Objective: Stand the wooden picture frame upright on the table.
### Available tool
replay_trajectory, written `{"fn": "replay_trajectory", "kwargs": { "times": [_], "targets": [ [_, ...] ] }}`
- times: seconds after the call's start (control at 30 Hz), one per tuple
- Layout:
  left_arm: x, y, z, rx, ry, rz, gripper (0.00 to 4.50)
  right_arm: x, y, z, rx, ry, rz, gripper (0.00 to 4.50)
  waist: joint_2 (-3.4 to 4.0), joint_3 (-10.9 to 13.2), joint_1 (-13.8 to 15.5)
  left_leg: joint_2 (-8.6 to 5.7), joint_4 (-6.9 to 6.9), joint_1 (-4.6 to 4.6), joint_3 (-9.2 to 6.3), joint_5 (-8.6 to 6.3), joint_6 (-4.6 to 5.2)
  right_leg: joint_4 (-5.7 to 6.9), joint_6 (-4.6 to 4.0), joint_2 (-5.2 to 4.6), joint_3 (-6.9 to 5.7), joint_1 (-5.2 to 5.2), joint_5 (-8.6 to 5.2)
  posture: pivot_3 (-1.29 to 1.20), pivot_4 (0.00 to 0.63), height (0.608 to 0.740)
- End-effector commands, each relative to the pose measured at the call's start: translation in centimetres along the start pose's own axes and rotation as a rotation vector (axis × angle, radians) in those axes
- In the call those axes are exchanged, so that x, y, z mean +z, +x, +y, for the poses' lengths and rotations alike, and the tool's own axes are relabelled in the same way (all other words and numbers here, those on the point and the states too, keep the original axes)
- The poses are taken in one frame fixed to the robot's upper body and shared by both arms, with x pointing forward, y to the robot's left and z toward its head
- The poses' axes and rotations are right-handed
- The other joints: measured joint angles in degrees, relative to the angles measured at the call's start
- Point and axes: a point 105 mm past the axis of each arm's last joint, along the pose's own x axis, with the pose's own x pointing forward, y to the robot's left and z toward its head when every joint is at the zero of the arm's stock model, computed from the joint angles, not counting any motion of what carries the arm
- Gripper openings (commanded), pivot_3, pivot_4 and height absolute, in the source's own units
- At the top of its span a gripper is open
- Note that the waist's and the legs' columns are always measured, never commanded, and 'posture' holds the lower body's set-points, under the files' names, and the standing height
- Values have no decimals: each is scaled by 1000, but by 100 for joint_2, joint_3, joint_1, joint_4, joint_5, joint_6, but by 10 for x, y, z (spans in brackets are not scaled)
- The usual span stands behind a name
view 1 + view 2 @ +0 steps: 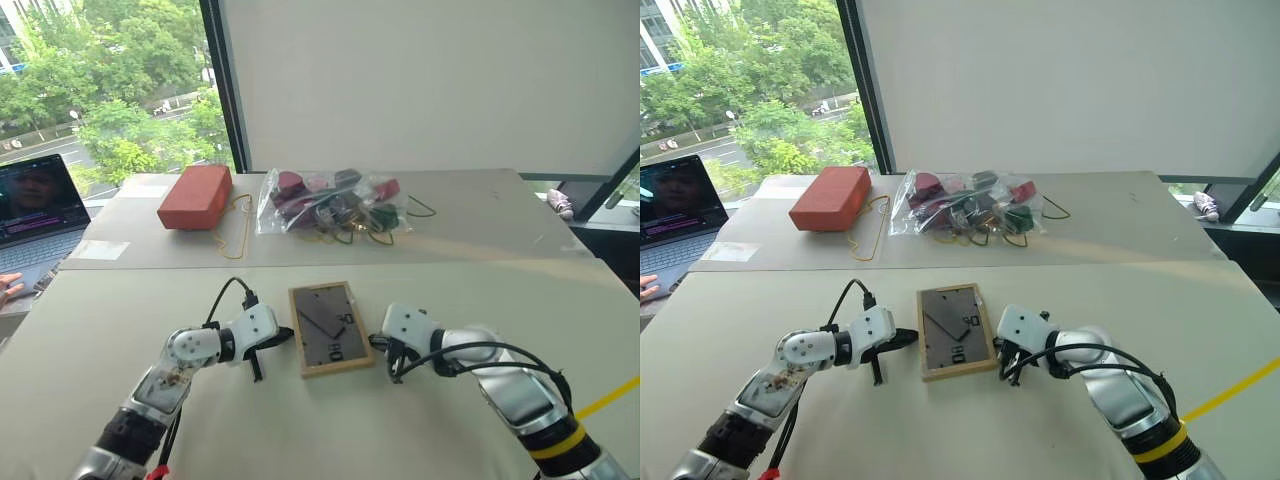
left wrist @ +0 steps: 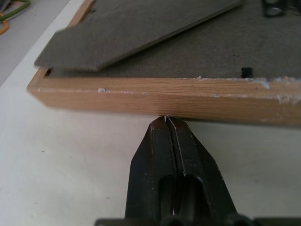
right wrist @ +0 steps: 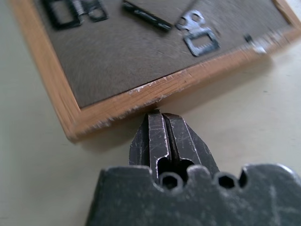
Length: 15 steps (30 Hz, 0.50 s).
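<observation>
The wooden picture frame (image 1: 330,328) lies flat, face down, on the table (image 1: 120,330), showing its dark grey back with the fold-out stand (image 2: 141,33) and small metal clips (image 3: 200,35). My left gripper (image 1: 287,337) is shut, and its tips (image 2: 167,120) meet the frame's left wooden edge (image 2: 160,96). On the opposite side my right gripper (image 1: 375,341) is also shut, with its tips (image 3: 157,114) against the frame's right edge (image 3: 141,96). Neither gripper holds anything.
On the far table stand a red-orange brick-like block (image 1: 195,196) and a clear plastic bag (image 1: 330,203) of mixed items, with a thin yellow cord (image 1: 243,232) between them. A laptop (image 1: 35,205) and a person's hand (image 1: 8,288) are at the far left. Yellow tape (image 1: 610,398) crosses at the right.
</observation>
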Motion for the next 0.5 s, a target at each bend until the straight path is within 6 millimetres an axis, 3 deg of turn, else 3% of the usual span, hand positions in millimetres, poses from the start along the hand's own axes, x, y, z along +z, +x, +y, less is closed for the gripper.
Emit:
{"fn": "replay_trajectory", "kwargs": {
  "times": [0.03, 0.23, 0.37, 0.43, 0.5],
  "targets": [
    [-12, -1, 1, -19, 44, 49, 62, 16, -1, 7, -6, 9, -41, 0, 0, 0, 0, 0, 0, 0, 0, 0, 0, 0, 0, 0, -1, 0, 0, 0, 150, 740],
    [-19, -11, 0, -36, 48, 69, 62, 11, -1, 0, -55, 23, -8, 0, 0, 0, -25, 0, 0, 0, -1, 0, 0, 1, 0, 0, 0, 0, 0, 0, 150, 740],
    [-30, -39, 3, -20, 87, 115, 62, -7, -11, -15, -110, 12, 60, 0, 1, 0, -114, 2, -1, 0, -2, 0, 1, 3, 0, 1, 0, -4, 0, 0, 150, 740],
    [-35, -54, 10, 5, 188, 130, 62, -16, -17, -23, -132, 8, 94, 0, 1, 0, -132, 3, -2, 1, -2, -1, 2, 3, 0, 1, 0, -4, -1, 0, 150, 740],
    [-35, -62, 16, 27, 312, 119, 566, -21, -20, -27, -142, 5, 107, 0, 1, 0, -117, 3, -2, 2, -1, -1, 2, 2, -1, 1, 0, -3, -1, 0, 150, 740]
  ]
}}
